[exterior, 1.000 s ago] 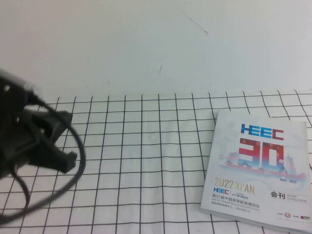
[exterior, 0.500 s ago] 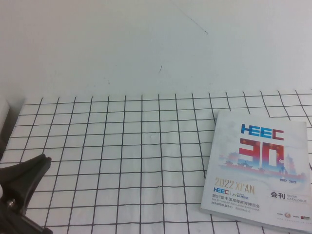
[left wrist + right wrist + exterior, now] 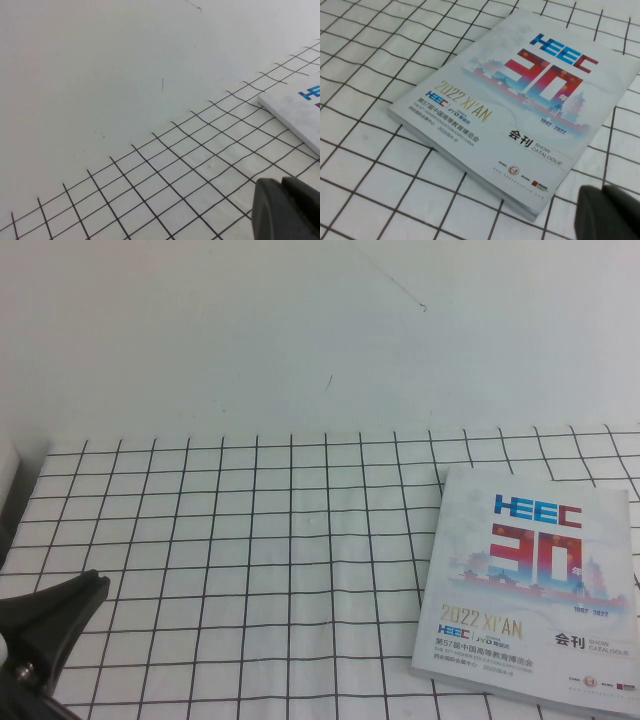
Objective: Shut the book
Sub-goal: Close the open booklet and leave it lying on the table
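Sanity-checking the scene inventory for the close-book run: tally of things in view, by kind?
Books: 1, the book lies closed on the right of the grid cloth.
Cloths: 1.
Grippers: 2, left gripper at the table's near left, right gripper beside the book, in its wrist view only.
Total: 4.

Book [image 3: 530, 585]: smooth paper cover; grid tablecloth [image 3: 250, 540]: probably matt cloth.

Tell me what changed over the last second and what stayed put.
The left gripper drew back from over the left of the cloth toward the near left corner; only its tip shows now. Nothing was grasped or released. The book lies closed, cover up, on the right, unmoved. The right gripper shows only in its wrist view, near the book.
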`<state>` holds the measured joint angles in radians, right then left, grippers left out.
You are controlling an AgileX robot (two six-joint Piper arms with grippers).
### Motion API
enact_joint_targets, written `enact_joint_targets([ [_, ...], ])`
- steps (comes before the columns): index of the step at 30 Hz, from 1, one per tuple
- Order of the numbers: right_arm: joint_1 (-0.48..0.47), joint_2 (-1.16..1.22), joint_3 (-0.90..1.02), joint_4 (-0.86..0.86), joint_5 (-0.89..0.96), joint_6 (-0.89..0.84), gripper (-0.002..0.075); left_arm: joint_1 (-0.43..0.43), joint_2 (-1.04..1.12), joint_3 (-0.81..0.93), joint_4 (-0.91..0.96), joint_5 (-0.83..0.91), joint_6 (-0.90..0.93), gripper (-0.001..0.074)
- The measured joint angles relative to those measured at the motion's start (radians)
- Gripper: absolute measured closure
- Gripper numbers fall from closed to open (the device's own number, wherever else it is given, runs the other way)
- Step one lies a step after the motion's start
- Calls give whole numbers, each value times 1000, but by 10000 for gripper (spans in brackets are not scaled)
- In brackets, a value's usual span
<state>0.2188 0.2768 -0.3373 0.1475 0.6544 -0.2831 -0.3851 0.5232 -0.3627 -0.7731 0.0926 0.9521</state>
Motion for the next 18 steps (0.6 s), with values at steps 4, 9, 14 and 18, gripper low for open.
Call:
enact_joint_targets([
  [4,0,0,0,0,2,0,729,0,0,0,0,2,0,738],
  [9,0,0,0,2,2,0,729,2,-36,21,0,2,0,738],
  [14,0,0,0,9,2,0,729,86,-204,100,0,33,0,738],
  [18,0,0,0,9,2,0,729,189,-356,195,0,42,0,738],
])
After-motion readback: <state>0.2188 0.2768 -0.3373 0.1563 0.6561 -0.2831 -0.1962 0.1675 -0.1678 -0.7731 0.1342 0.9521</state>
